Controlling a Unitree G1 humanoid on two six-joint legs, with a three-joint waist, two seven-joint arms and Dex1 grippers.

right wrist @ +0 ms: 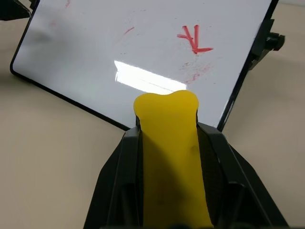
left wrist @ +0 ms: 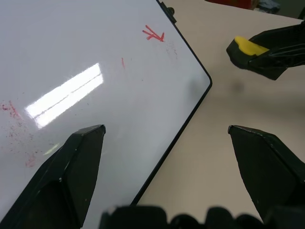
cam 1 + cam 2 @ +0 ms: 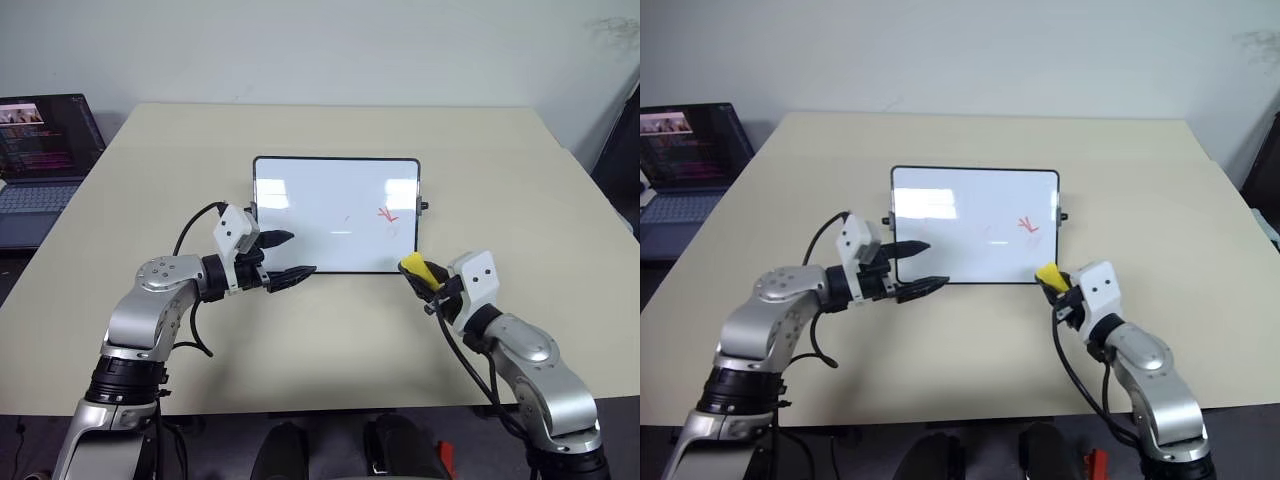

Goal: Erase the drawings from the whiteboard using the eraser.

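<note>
1. The whiteboard (image 3: 336, 213) stands in the middle of the beige counter (image 3: 330, 340), its long edges running left to right, with a small black knob (image 3: 424, 206) on its right edge.
2. One clear red drawing (image 3: 387, 214), an arrow-like scribble, sits on the right part of the whiteboard, nearer the right frame than the centre.
3. Left of that scribble the glossy surface carries only faint red smears (image 2: 19, 119) and a short red dash (image 2: 123, 62).
4. The right gripper (image 3: 425, 279) is clamped on the eraser (image 3: 413, 266), whose yellow top sticks out past the two black fingers.
5. In the right wrist view the yellow eraser (image 1: 171, 157) sits pinched tightly between the fingers, and its tip points toward the lower edge of the whiteboard below the red scribble.
6. The eraser hangs just beside the lower right corner of the whiteboard, over the counter rather than in front of the white surface.
7. The left gripper (image 3: 285, 256) has its fingers spread wide and holds nothing.
8. Its far finger reaches in front of the lower left part of the whiteboard, while its near finger lies off the lower edge, above the counter.
9. An open laptop (image 3: 40, 160) with a lit, dark screen stands off the far left of the counter, well apart from the whiteboard.
</note>
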